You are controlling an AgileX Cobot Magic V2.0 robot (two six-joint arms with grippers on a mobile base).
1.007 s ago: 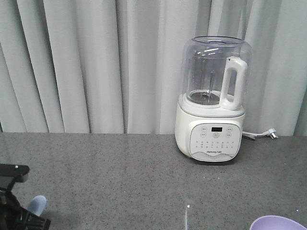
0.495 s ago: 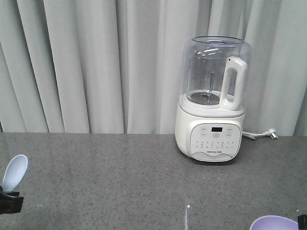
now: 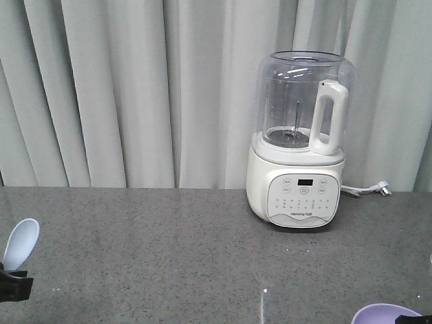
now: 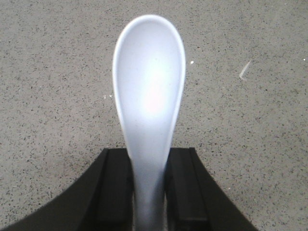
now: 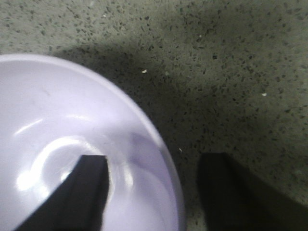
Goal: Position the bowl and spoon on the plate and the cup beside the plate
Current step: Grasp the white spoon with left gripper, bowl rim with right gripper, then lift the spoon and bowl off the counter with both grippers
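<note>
Left hand [image 4: 149, 156]: pinching the spoon [image 4: 149, 86] by its handle; the scoop projects past the fingertips, free for laying down.
Right hand [image 5: 156, 166]: spread astride the rim of the bowl [image 5: 57, 130], one finger inside and one outside, apparently to grip the wall.
Bowl: on the bench [image 5: 231, 72], at the front view's lower right.
Plate, cup: not in view.
</note>
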